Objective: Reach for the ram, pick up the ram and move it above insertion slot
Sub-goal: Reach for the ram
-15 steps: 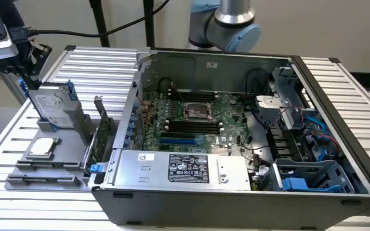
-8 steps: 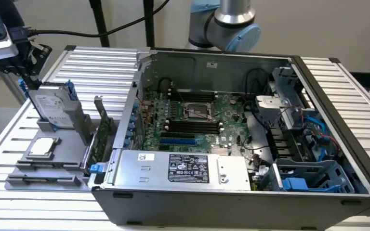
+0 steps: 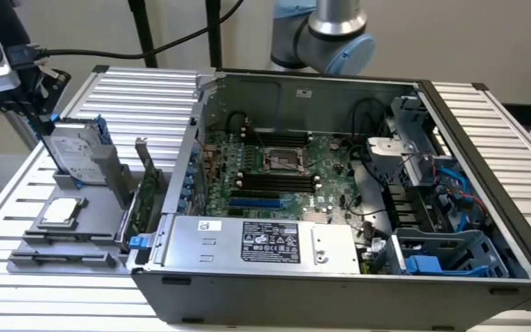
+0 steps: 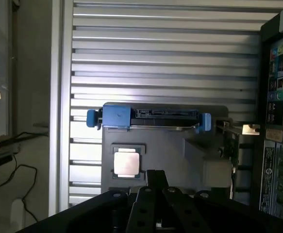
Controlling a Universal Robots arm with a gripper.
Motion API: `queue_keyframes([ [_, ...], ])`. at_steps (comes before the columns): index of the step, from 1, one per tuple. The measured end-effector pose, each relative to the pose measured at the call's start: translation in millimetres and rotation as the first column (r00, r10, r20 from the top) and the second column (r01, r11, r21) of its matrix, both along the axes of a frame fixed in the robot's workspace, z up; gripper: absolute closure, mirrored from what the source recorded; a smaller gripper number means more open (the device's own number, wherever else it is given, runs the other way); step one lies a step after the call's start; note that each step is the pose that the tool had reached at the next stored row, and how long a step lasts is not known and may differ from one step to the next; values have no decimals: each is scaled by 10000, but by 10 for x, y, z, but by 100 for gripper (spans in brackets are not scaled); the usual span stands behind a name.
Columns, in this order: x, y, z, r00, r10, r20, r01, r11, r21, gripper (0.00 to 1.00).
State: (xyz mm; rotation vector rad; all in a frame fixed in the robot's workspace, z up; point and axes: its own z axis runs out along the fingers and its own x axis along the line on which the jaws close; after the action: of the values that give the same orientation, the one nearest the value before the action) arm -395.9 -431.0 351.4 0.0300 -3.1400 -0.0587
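My gripper [image 3: 49,86] hangs at the exterior view's upper left, above the far end of a grey parts fixture [image 3: 72,238]. In the wrist view its black fingers [image 4: 156,182] meet at one point with nothing between them. A green board stands on edge between the fixture and the computer case. The ram's place appears to be the low slotted holders at the fixture's near end, next to the taller expansion card [image 3: 152,197] with its bracket. In the wrist view a green board edge [image 4: 234,148] shows beside the fixture. The black memory slots [image 3: 275,181] lie on the motherboard [image 3: 330,162].
The fixture also holds a hard drive in a blue caddy [image 4: 151,119] and a CPU [image 4: 126,162]. The open case [image 3: 487,173] has tall metal walls, a power supply [image 3: 265,242] at the front and blue drive bays [image 3: 441,259]. Ribbed aluminium table [image 4: 165,58] surrounds everything.
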Motion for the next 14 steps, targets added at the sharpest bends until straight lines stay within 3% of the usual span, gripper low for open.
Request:
queue_keyframes([
  [14, 24, -572, -127, 10000, -1, 21, 1, 10000, -8, 89],
])
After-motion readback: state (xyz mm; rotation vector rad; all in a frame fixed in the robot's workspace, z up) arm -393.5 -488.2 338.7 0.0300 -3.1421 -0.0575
